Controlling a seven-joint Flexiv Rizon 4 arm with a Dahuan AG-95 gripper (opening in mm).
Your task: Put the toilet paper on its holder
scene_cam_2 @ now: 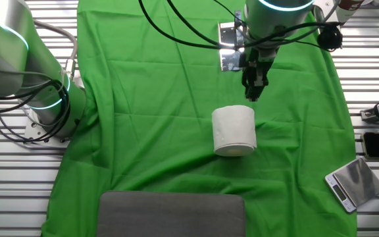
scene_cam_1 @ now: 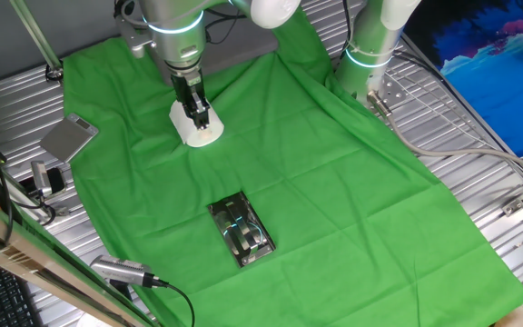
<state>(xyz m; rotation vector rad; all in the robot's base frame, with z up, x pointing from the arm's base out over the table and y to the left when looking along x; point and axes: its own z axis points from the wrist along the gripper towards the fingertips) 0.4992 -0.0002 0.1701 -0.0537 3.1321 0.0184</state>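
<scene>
Near edge in one fixed view: black cable (scene_cam_1: 166,289) and a silver cylindrical part (scene_cam_1: 116,270) on the slatted metal table (scene_cam_1: 479,173), left of the green cloth (scene_cam_1: 334,200). On the cloth, closest: holder (scene_cam_1: 241,232), shiny chrome plate with a reflective bar, lying flat, tilted diagonally, nothing on it. Farther back, well apart from holder: toilet paper (scene_cam_1: 198,127), white roll lying on its side on the cloth. Directly over it: gripper (scene_cam_1: 200,113), black fingers pointing down, tips above the roll, not touching it. Finger state: cannot tell, spread or pressed together not readable in either view; not pressed on anything. Left of cloth: dull grey flat plate (scene_cam_1: 69,138) on the table. Far right: white arm base (scene_cam_1: 370,50) with a glowing ring. In the other fixed view, near to far: grey pad (scene_cam_2: 171,214) at bottom edge, small scale (scene_cam_2: 354,184) at right, toilet paper (scene_cam_2: 234,130) on its side mid-cloth, gripper (scene_cam_2: 254,89) above it, holder (scene_cam_2: 229,46) beyond, mostly hidden by the wrist.
</scene>
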